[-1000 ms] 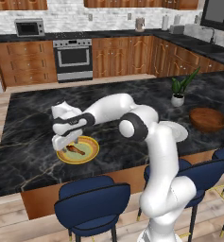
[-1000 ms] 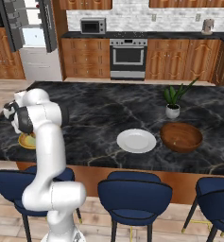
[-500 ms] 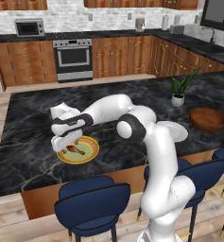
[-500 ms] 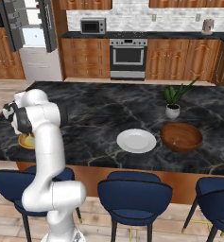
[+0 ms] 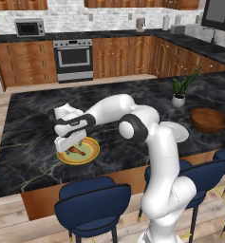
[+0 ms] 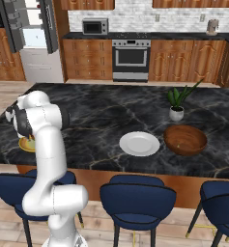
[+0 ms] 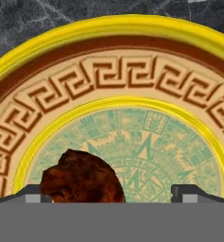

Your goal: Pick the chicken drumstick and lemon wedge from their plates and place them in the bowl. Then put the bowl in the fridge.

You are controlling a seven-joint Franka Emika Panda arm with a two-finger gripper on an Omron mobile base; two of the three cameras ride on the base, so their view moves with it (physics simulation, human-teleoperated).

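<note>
The chicken drumstick (image 7: 82, 178) lies on the plate (image 7: 132, 61) with the yellow rim and pale green centre. My gripper (image 7: 111, 196) hangs open just over it. The drumstick's thick brown end sits between the fingertips (image 7: 34, 194), closer to the left one. From the left base view the gripper (image 5: 69, 142) is low over that plate (image 5: 91, 153) at the island's near left, with the drumstick (image 5: 76, 151) under it. The white plate (image 6: 139, 143) and wooden bowl (image 6: 185, 139) stand further right. I cannot make out the lemon wedge. The fridge (image 6: 35, 36) stands open at the back left.
A small potted plant (image 6: 176, 107) stands behind the bowl. Blue stools (image 6: 137, 195) line the island's near edge. An oven (image 5: 74, 58) and a microwave (image 5: 29, 27) are on the far wall.
The hand has sunk a little closer to the yellow-rimmed plate. The jaws have stayed open and the drumstick has not moved.
</note>
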